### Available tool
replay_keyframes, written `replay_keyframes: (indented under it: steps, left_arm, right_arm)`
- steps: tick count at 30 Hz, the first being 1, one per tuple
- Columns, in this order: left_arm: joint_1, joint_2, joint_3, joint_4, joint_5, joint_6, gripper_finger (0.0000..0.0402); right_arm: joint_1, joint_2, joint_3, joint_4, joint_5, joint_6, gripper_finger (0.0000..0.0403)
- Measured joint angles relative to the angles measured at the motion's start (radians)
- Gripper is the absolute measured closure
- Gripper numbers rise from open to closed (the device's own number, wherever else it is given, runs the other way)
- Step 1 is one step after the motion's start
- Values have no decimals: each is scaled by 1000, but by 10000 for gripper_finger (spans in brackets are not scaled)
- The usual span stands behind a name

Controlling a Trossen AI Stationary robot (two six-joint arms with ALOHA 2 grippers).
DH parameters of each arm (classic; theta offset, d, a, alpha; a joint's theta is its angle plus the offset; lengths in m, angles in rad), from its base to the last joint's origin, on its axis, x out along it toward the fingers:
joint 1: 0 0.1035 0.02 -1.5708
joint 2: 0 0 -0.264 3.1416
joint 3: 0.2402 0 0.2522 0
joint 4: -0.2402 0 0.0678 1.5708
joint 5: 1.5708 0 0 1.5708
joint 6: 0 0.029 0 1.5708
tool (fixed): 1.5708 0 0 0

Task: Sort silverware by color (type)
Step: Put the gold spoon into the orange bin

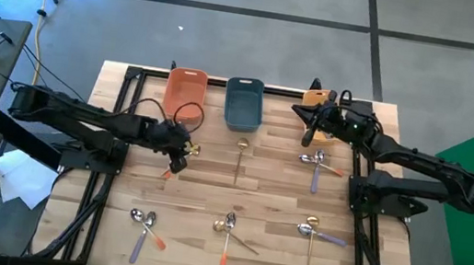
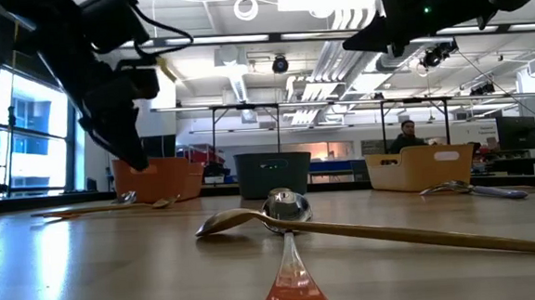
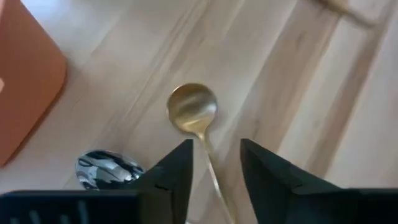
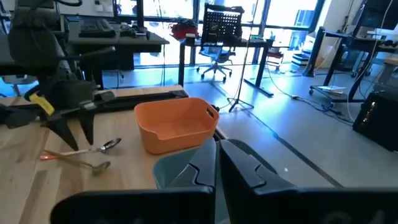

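Small spoons lie in scattered groups on the wooden table [image 1: 210,194]. My left gripper [image 1: 182,150] is open and points down over a pair near the orange tray [image 1: 185,91]. Its fingers stand on either side of a gold spoon's handle [image 3: 210,158], and the spoon's bowl [image 3: 193,107] lies flat ahead of them. A silver bowl [image 3: 106,168] of an orange-handled spoon [image 1: 167,171] lies beside it. In the low view the left gripper [image 2: 138,160] hangs just above the table. My right gripper [image 4: 216,163] is shut and raised over the far right [image 1: 310,117], holding nothing.
The slate-blue tray [image 1: 244,102] and yellow tray [image 1: 321,98] stand along the far edge. Other spoons: a gold one mid-table [image 1: 240,156], a group at right [image 1: 316,162], and three near groups [image 1: 143,226], [image 1: 228,229], [image 1: 312,229]. A person [image 2: 406,134] sits in the room beyond.
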Motion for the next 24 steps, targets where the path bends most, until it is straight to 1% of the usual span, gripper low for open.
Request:
replay_keyframes:
  steps: [4,10,19,24]
  left_arm:
    - [0,78,19,0,30,37,248]
    - [2,191,33,0,37,61,251]
    - [1,267,42,22,28,71,282]
    - [0,275,42,26,42,89,323]
  right_arm:
    - [0,0,0,9,0,1,399]
    - [0,0,0,39,0,1,399]
    - [0,0,0,38,0,5,399]
    - [0,0,0,37,0,5,399]
